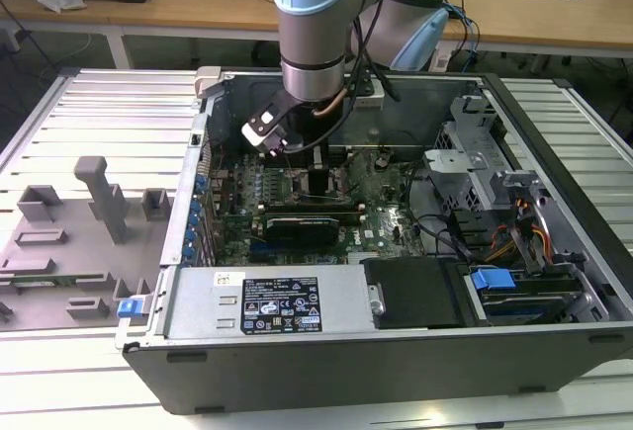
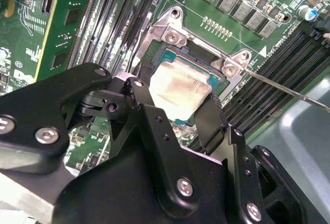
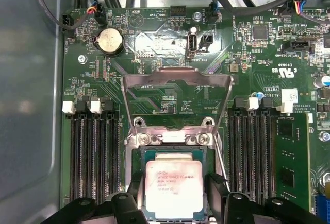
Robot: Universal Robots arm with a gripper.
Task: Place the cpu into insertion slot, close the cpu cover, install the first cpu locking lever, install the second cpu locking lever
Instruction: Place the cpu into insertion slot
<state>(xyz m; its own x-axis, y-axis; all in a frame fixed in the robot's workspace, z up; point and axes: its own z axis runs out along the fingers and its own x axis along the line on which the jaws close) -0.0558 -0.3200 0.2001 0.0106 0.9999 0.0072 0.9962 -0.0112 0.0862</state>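
Gripper [image 2: 178, 105] fingers [image 2: 140, 91] are open around two opposite edges of the cpu [image 2: 180, 86], not pinching it. In the exterior view the gripper [image 1: 318, 175] reaches down into an open computer case [image 1: 396, 371]. The cpu [image 3: 172, 185] is a flat square chip, so it has no marked long axis. It lies level, matte silvery metal lid upward, within the insertion slot [image 3: 172, 138], a dark square socket with a screwed metal rim set into the green motherboard [image 3: 154, 44]. The cpu edges run parallel to the long black memory slots [image 3: 93, 152] on either side. The cpu cover [image 3: 175, 98], a thin grey metal frame with a square window, is swung open away from the socket. A thin wire locking lever [image 2: 289, 91] stands clear of the rim.
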